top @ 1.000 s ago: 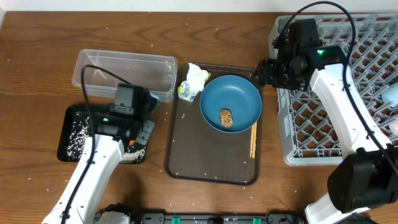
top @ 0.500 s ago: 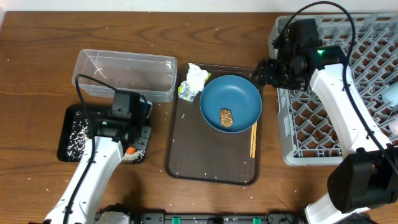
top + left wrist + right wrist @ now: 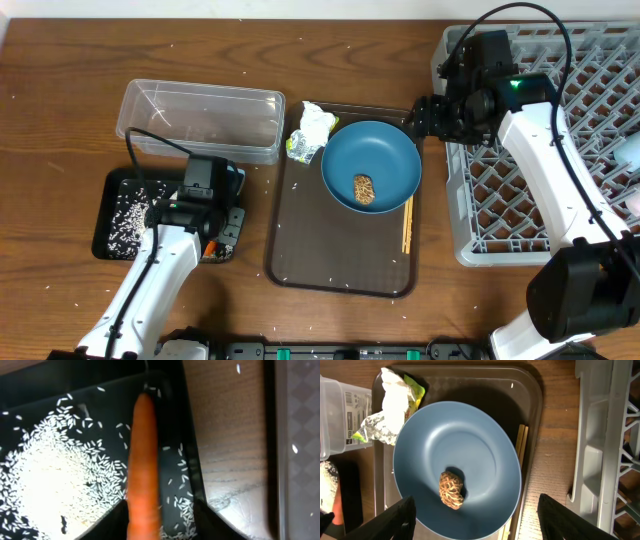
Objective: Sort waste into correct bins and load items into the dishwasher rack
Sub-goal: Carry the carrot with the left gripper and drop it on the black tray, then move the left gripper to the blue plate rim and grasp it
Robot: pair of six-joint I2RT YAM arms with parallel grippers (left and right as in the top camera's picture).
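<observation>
Overhead, the left arm reached over the black tray [image 3: 135, 182] at the table's [image 3: 60, 100] left side, just in front of the clear tub [image 3: 200, 95]. The left wrist camera showed the left claw [image 3: 159, 505] open: its 2 fingers [image 3: 107, 522] stood wider than the carrot [image 3: 144, 460]. The carrot ran lengthwise between them, with rice showing in the gap on the right side. It was over the right part of the black tray, close to the wall. Whether it rested on the floor of the tray could not be told. White rice [image 3: 50, 485] lay heaped in the tray to the carrot's left, with loose grains scattered around it.

The brown serving tray [image 3: 340, 255] sat in the middle of the table. On it lay the blue plate [image 3: 385, 155] with 1 brown food lump [image 3: 364, 188] near its centre. The crumpled wrapper [image 3: 312, 132] lay at the plate's upper left, at the serving tray's far corner and just beside the tub. The chopsticks [image 3: 407, 225] lay together along the plate's right side, on the serving tray.

The right claw [image 3: 476, 497] hung open above the plate's far right rim, its fingers [image 3: 395, 520] spread wide and gripping nothing. The grey rack [image 3: 470, 240] stood at the right, just beside the serving tray.
</observation>
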